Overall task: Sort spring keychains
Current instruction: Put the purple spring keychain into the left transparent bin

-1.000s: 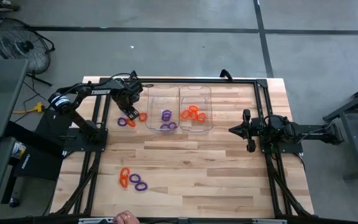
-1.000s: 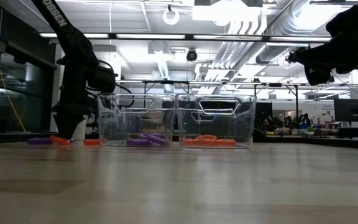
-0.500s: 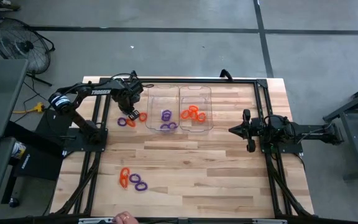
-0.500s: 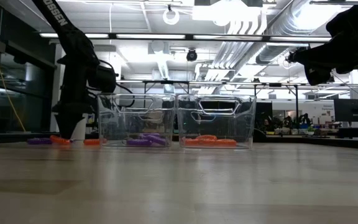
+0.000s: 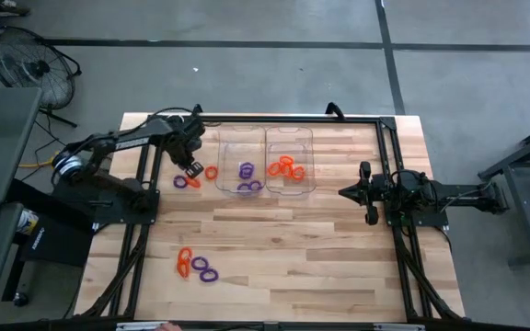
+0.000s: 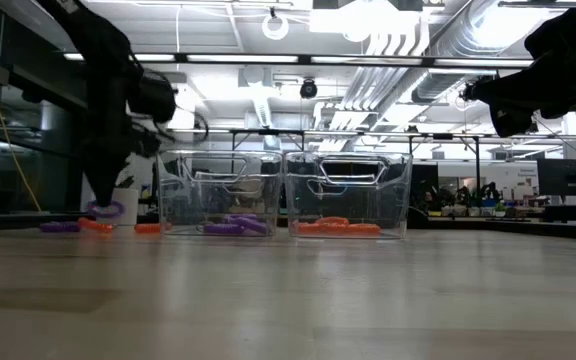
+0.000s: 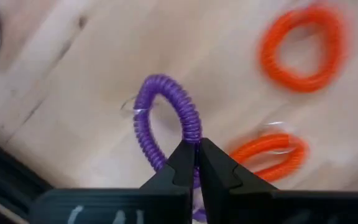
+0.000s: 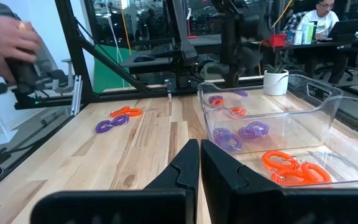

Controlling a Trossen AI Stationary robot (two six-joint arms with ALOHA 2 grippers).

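Purple keychain (image 7: 166, 124): lower end hidden behind left gripper (image 7: 196, 163) fingers. Orange keychain (image 7: 300, 48) motion-blurred. Person's hand (image 8: 8, 40) cut by frame edge. High view: individual tray coils too small to count.

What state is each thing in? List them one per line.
Left gripper: shut on a purple coiled plastic keychain, lifted off the wooden table.
Right gripper: shut, empty, waiting at the table's right side.
Left clear plastic tray: holds purple keychains.
Right clear plastic tray: holds orange keychains.
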